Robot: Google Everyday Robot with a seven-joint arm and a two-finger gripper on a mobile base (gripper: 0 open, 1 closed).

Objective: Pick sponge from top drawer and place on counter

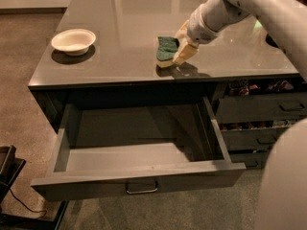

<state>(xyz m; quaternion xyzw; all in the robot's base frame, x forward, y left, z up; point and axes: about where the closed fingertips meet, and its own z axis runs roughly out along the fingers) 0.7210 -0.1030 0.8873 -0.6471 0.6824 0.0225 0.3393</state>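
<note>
The sponge (166, 51), dark green on top with a yellow layer below, is over the front part of the counter (120, 28), resting on or just above it, tilted. My gripper (179, 48) comes in from the upper right on a white arm, and its cream fingers (185, 51) are shut on the sponge's right side. The top drawer (136, 150) stands pulled wide open below the counter's front edge; its inside shows nothing in it. Its metal bar handle (141, 187) is on the front panel.
A white bowl (73, 40) sits on the counter's left side. Narrower grey drawers (261, 110) with dark handles are stacked to the right, partly open. A dark object (7, 169) stands on the floor at lower left. A pale part of my body (285, 181) fills the lower right corner.
</note>
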